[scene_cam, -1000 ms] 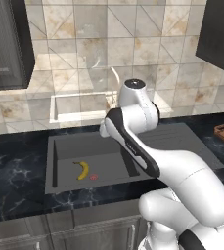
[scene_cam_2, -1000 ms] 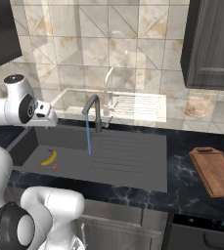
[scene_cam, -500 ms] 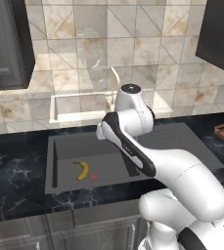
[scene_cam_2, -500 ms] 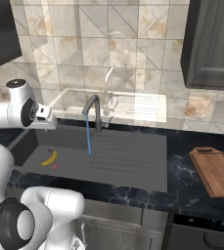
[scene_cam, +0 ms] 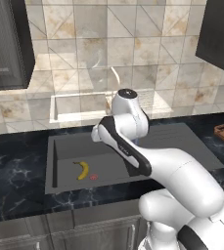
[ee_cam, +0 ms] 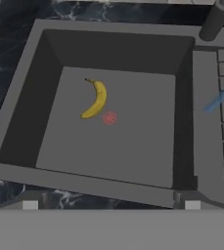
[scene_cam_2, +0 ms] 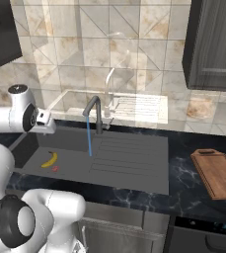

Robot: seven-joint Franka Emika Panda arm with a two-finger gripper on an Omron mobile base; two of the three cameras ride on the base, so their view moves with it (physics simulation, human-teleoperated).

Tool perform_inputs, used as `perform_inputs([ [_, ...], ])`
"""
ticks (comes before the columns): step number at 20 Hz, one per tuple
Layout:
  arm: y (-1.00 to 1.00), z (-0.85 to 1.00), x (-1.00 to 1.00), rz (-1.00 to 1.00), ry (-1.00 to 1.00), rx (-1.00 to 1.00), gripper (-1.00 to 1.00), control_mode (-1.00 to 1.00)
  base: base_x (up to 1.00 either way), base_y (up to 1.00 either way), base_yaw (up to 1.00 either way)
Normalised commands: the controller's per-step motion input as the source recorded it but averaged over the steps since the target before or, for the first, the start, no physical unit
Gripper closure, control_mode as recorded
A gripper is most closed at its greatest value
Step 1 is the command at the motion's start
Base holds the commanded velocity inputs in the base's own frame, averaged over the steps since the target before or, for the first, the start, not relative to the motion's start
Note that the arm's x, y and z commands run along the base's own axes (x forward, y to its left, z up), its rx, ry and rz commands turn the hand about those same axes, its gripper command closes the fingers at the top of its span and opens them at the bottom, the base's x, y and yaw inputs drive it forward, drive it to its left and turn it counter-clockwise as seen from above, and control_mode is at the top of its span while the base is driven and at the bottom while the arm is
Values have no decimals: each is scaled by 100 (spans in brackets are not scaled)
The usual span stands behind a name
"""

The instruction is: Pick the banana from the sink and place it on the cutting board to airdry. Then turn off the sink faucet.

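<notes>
On the sink (ee_cam: 30,97) floor we see the banana (ee_cam: 97,99), small, curved, yellow with brownish tips, just beside the red drain ring (ee_cam: 109,117). Our claw (scene_cam_2: 45,118) hangs above, open and empty.

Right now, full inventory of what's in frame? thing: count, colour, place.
banana: 1, yellow, lying on the basin floor beside the drain ring
drain ring: 1, red, basin floor
sink: 1, dark grey, set in the counter, basin on one side and ribbed drainboard on the other
sink faucet: 1, dark grey, behind the sink
water stream: 1, thin blue, running from the spout onto the drainboard
cutting board: 1, brown wood, on the counter beyond the drainboard end
counter: 1, black marbled, around the sink
arm: 1, white, reaching over the sink
gripper: 1, open, above the basin, holding nothing
</notes>
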Motion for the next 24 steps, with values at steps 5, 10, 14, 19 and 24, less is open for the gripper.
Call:
perform_inputs([
  [5,14,-11,14,0,0,0,-100,-100,0,0,0],
  [10,0,-3,4,-2,0,-1,-100,-100,0,0,0],
  [14,0,-17,21,0,0,0,-100,-100,0,0,0],
  [19,4,-26,23,0,0,0,-100,-100,0,0,0],
  [24,6,-20,23,0,0,0,-100,-100,0,0,0],
])
